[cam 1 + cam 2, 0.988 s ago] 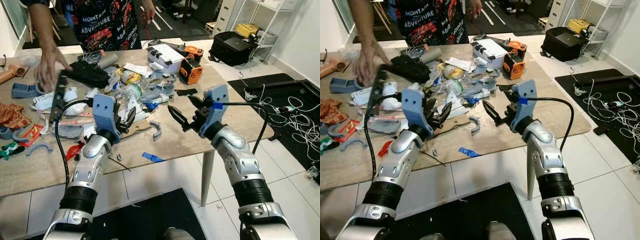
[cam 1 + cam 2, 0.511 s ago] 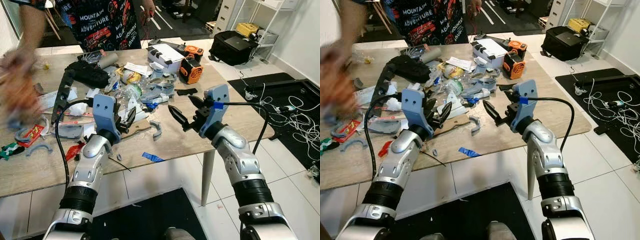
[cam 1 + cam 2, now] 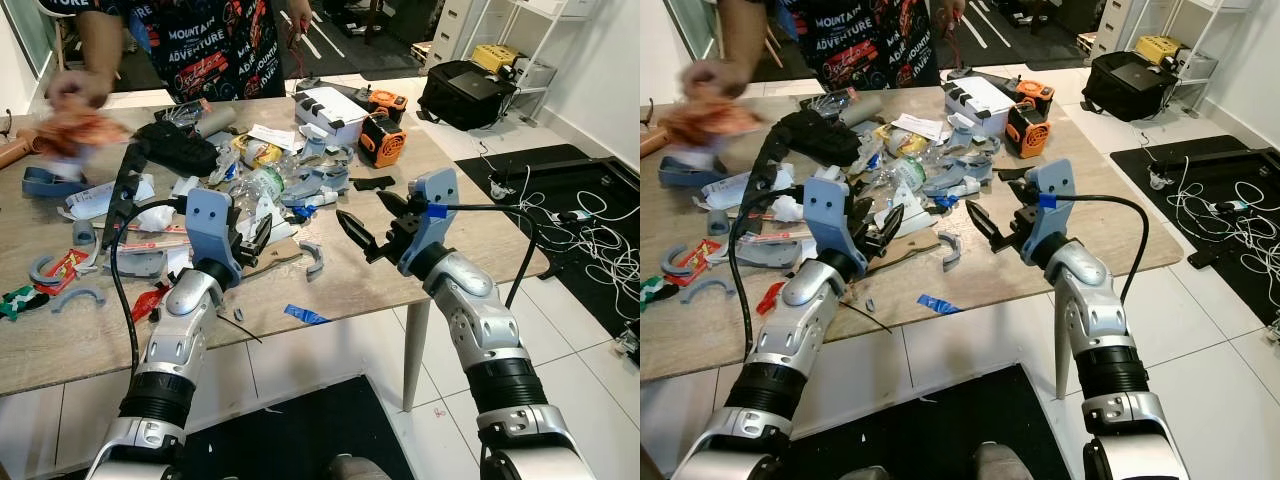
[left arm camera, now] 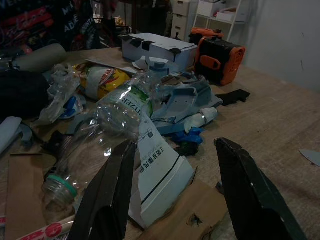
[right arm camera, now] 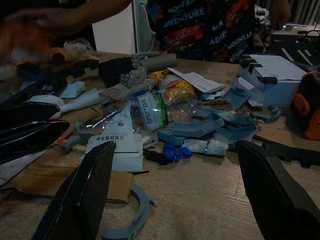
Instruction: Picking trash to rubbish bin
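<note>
**Both hands open over the littered tabletop**

From the head camera I see my left hand (image 3: 255,238) raised above the near part of the wooden tabletop (image 3: 470,235), fingers spread and empty, pointing into the trash heap. Just ahead of its fingertips lies a crushed clear plastic bottle (image 3: 262,183) among white paper and grey plastic scraps. My right hand (image 3: 378,222) hangs beside it, toward the tabletop's right end, fingers wide apart and gripping nothing. Between the two hands, slightly below them, a grey curved plastic piece (image 3: 313,256) rests on the wood, and nearer the table edge sits a blue scrap (image 3: 303,314). Beyond the right hand stand an orange and black tool (image 3: 381,141) and a white box (image 3: 329,110). Far off my left hand, a person in a dark printed shirt leans over the far side; their hand (image 3: 82,88) is blurred and holds something orange (I can't make out what).

In the left wrist view, the two black fingers stand apart with nothing between them. The bottle (image 4: 107,131), with its green cap ring, lies just past one fingertip (image 4: 112,192), a folded printed paper (image 4: 158,172) and a brown cardboard sheet (image 4: 192,215) below the gap.

In the right wrist view, the fingers frame the heap widely. The bottle (image 5: 160,109) lies well ahead, the grey curved piece (image 5: 132,217) nearer, on bare wood.
</note>
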Controlling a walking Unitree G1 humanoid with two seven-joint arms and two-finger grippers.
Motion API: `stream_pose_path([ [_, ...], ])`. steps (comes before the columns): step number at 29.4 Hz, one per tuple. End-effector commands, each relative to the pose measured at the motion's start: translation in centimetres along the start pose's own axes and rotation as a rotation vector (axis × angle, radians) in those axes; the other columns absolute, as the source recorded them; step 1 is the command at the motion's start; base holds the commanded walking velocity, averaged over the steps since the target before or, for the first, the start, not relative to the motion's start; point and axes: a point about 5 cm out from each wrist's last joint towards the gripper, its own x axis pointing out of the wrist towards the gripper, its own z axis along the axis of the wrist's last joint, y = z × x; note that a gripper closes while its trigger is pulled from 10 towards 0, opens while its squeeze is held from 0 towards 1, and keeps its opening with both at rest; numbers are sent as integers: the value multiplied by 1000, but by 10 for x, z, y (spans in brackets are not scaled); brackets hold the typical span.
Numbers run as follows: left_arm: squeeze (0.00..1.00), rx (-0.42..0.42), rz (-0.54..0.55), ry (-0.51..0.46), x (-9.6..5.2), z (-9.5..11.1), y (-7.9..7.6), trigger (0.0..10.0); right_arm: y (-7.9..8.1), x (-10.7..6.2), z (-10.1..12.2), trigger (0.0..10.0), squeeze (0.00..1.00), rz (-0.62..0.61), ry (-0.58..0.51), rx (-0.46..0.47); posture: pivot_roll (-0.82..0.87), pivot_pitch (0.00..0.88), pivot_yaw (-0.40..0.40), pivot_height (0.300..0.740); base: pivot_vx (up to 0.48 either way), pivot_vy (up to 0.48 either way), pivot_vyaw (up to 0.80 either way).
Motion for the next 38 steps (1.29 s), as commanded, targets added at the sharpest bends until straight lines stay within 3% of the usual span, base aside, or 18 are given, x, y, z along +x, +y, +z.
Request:
stream_pose_path([
  [1, 0, 11, -2, -7, 2, 3, 2, 10000, -4, -3, -3, 10000, 0, -18, 2, 22, -72, 0, -43, 740, 0, 0, 0],
  [38, 0, 17, -8, -2, 2, 1, 1, 10000, -4, -4, -5, 10000, 0, -18, 3, 34, -72, 0, -44, 740, 0, 0, 0],
])
